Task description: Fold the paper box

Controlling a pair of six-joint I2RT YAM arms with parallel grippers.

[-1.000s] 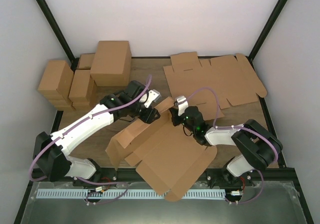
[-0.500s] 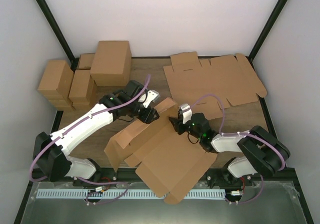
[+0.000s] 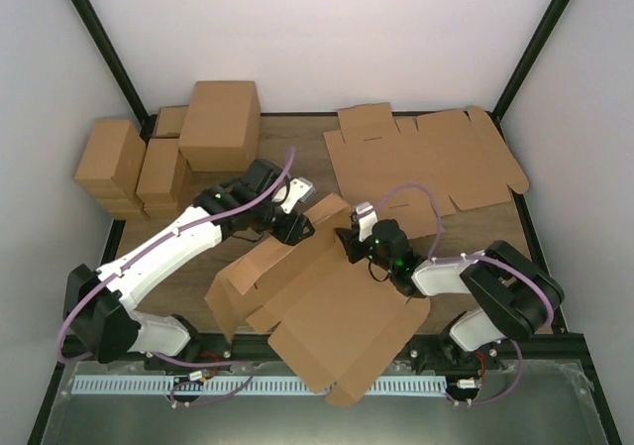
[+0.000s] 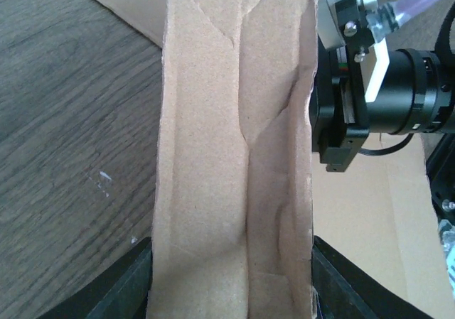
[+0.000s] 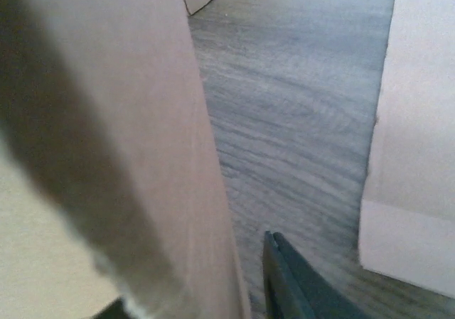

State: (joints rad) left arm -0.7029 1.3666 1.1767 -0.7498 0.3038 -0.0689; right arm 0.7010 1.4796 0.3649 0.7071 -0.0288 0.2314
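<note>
The paper box (image 3: 332, 301) is a brown die-cut sheet, partly folded, lying across the near middle of the table with one wall raised. My left gripper (image 3: 297, 229) is at the far end of that raised wall. In the left wrist view the folded wall (image 4: 234, 163) fills the space between the fingers (image 4: 135, 283), which press on both its sides. My right gripper (image 3: 352, 242) is against the same end from the right. In the right wrist view the cardboard wall (image 5: 142, 120) stands between the jaws, with one finger (image 5: 284, 280) a little off its face.
A second flat die-cut sheet (image 3: 426, 163) lies at the back right. A large folded carton (image 3: 220, 123) and smaller cartons (image 3: 109, 163) are stacked at the back left. Black frame posts rise at both back corners. The box overhangs the table's near edge.
My right gripper has moved nearer and slightly lower, and is still moving at the raised wall. The box has shifted a little to the left. My left gripper has hardly moved.
</note>
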